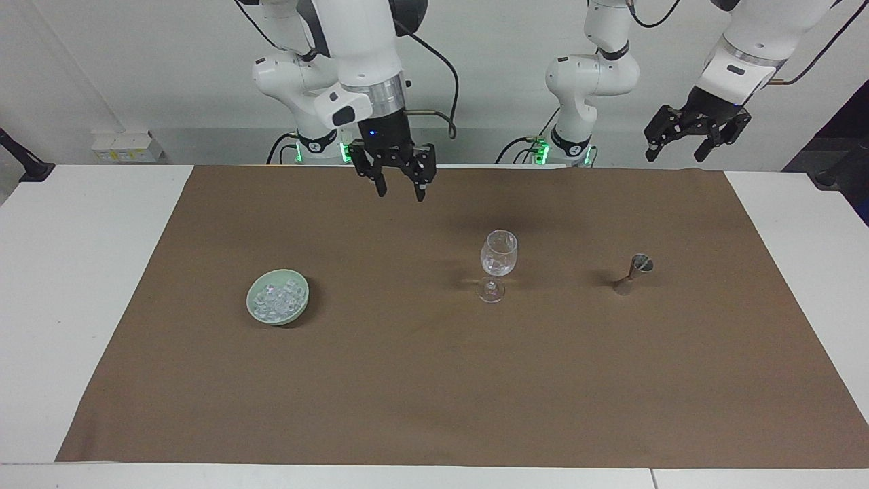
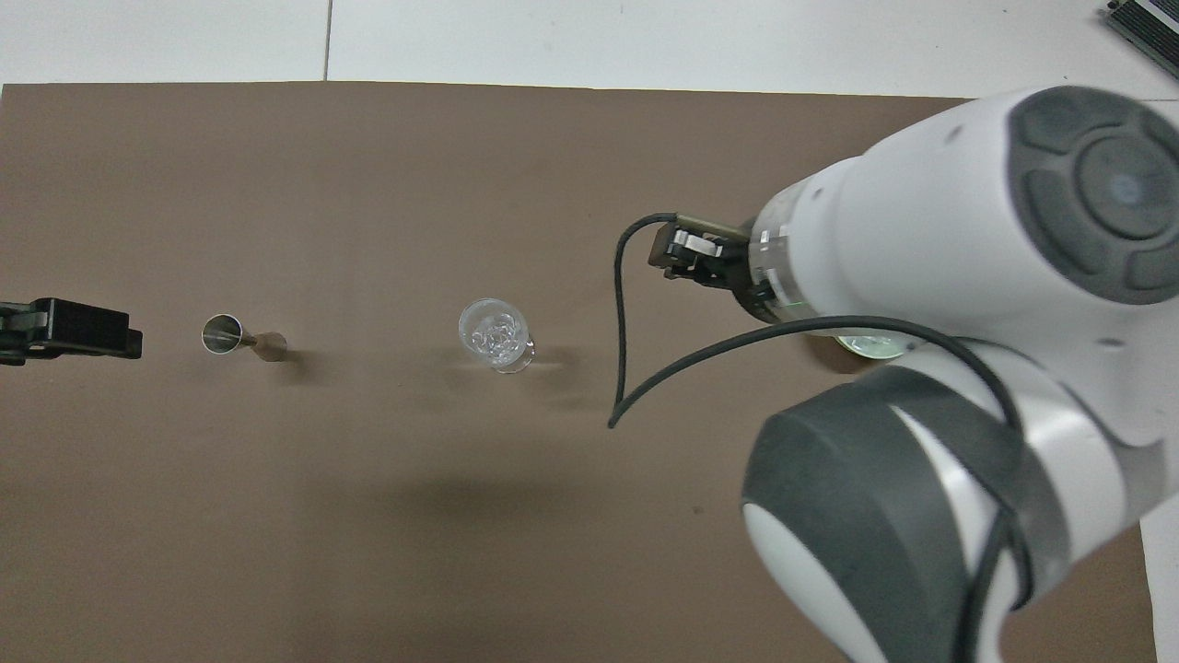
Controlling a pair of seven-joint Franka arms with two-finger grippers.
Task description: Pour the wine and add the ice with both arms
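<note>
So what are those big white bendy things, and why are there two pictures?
They are two robot arms, each ending in a black claw. One picture looks at them from across the table, the other looks down from above their end. On the brown cloth stand a green bowl of ice cubes, a wine glass and a small metal measuring cup. The right claw hangs open and empty above the cloth. The left claw waits, open, above the cloth too.
</note>
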